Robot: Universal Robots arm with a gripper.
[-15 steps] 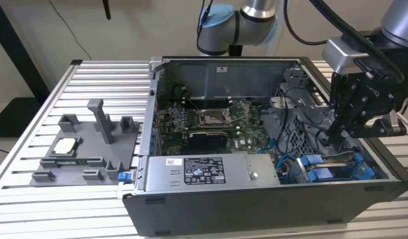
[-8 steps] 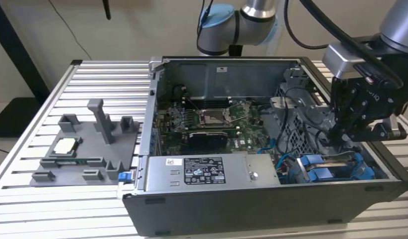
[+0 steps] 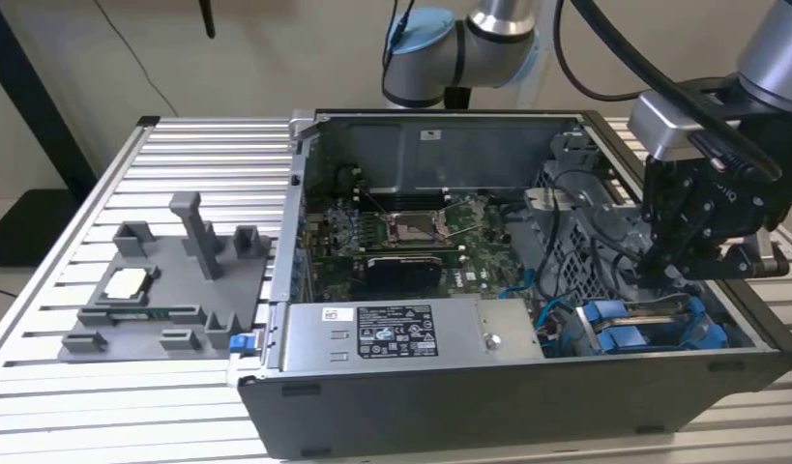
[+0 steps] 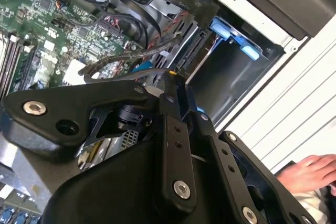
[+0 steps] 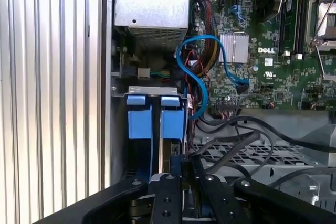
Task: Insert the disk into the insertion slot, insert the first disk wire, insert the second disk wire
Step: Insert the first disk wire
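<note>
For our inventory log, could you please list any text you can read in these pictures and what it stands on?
Power-supply box: white and black labels, print too small to read.
Motherboard: white brand lettering, not quoted here; remaining marks too small.
Sticker on the case's back wall: unreadable.

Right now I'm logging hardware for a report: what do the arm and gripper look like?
The arm is silver-grey tubing with light blue joint caps, and thick black cables loop beside it. The gripper is black, built of linked bars fastened with silver screws.
</note>
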